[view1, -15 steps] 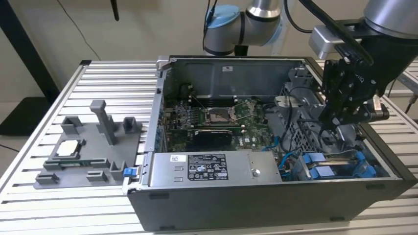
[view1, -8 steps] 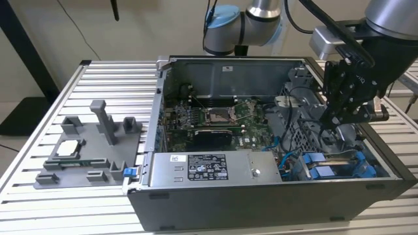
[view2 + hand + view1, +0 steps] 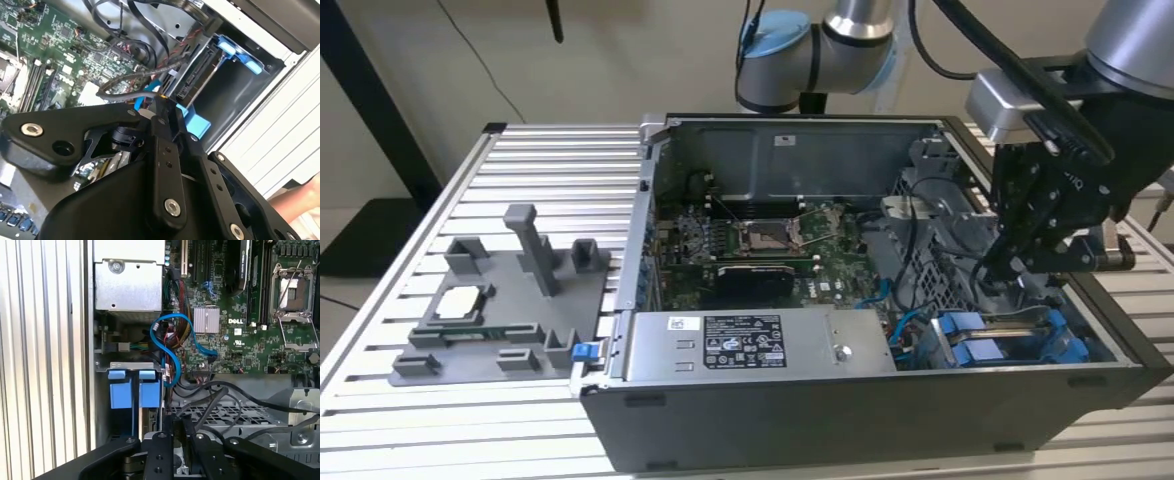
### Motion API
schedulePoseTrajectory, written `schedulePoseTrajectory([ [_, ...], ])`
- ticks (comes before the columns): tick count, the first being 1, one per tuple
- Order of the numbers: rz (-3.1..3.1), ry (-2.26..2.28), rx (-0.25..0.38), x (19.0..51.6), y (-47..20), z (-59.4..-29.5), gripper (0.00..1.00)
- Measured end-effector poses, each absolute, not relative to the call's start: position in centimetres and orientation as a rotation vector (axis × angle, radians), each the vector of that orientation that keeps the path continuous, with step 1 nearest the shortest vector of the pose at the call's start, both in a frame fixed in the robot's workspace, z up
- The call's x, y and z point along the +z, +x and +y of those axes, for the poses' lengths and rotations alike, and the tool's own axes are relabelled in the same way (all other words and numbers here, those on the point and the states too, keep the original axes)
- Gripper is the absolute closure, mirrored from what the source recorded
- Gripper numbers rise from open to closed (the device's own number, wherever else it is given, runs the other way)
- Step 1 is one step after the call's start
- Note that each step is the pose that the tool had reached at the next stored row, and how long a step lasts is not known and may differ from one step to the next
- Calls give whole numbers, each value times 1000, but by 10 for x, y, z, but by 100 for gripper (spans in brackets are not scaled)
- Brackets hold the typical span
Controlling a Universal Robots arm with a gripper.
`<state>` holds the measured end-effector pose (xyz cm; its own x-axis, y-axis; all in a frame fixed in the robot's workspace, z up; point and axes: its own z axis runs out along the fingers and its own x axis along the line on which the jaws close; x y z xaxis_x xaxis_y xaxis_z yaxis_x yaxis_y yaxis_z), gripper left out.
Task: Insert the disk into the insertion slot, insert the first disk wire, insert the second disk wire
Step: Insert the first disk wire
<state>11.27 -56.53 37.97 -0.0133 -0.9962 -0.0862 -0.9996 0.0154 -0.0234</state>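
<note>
- While my arm reaches down into the open computer case (image 3: 854,420) on the desk (image 3: 400,420), my jaws hang over the drive-bay corner at the exterior view's right.
- Jaw state: the jaws are drawn together; I cannot tell from these views whether they are clamped on anything.
- Disk position: the disk (image 3: 1003,345) lies inside the insertion slot (image 3: 131,367), with the blue carrier tabs (image 3: 135,390) at the bay mouth. I judge it seated.
- Wire position: a blue wire (image 3: 167,342) loops from the motherboard (image 3: 240,335) toward the disk's connector edge, close to my jaw tips in the second wrist view. I cannot tell whether its plug is mated.
- Hazard, snagging: black wires (image 3: 220,395) drape over the perforated cage (image 3: 225,415) beside my jaws. A sideways move could catch them and drag a plug loose.
- Hazard, misalignment: a plug presented tilted to the connector would likely jam or bend its contacts.
- Hazard, pressure: a push on the carrier tabs could unclip the disk.
</note>
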Motion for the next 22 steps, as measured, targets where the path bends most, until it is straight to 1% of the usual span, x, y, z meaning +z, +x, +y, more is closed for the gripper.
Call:
schedulePoseTrajectory([
  [6,2182,-2150,67,379,114,-577,100],
  [22,2181,-2150,67,377,118,-582,100],
])
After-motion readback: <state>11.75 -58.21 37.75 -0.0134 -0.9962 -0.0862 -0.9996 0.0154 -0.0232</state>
